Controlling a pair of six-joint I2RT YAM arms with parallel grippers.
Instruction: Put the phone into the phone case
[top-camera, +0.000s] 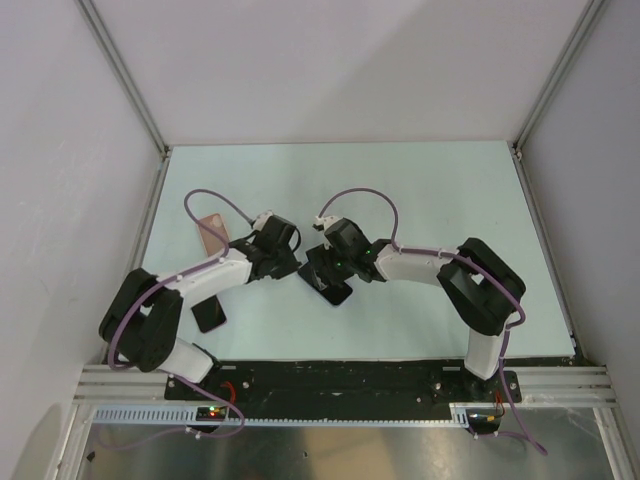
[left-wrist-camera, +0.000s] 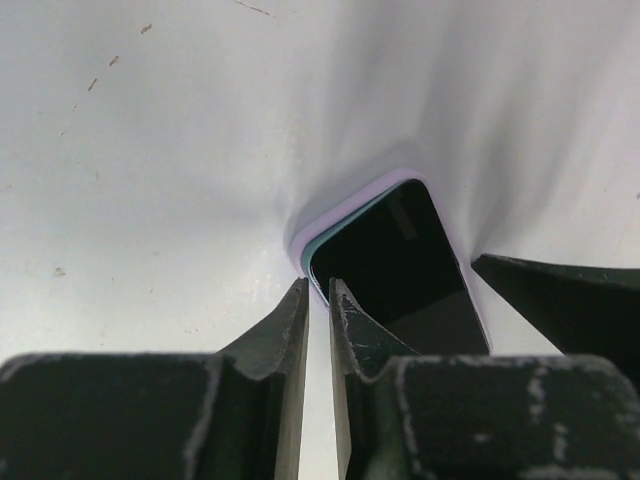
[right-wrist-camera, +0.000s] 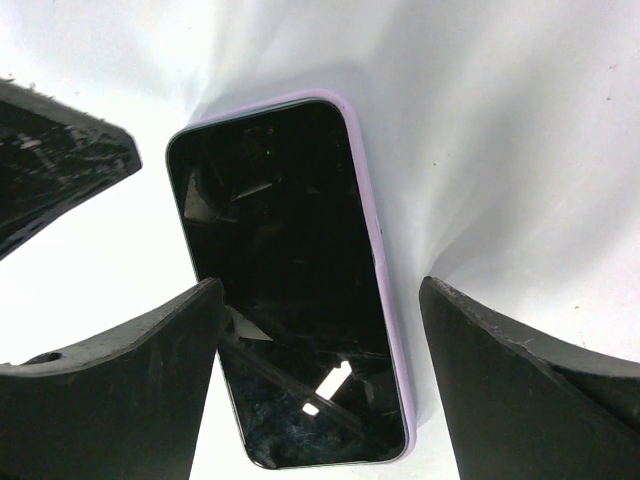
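Pressure at the corners, we judge, seats the glossy black rectangular phone (right-wrist-camera: 290, 300) in its thin lilac-rimmed case (right-wrist-camera: 383, 280), left claw (left-wrist-camera: 318, 292) barely parted, right claw (right-wrist-camera: 320, 290) wide, both empty.

The top view is bright and even, and the table (top-camera: 400, 190) looks pale and clear. Soft grey shadows lie under the arms (top-camera: 420, 262). In both wrist views the table glows so white that it looks washed out, with dark soft shadows fanning around the phone (right-wrist-camera: 290, 280). Its shiny face mirrors things and has one bright white glint. The close fingers (left-wrist-camera: 280, 340) look dark and a bit blurry.
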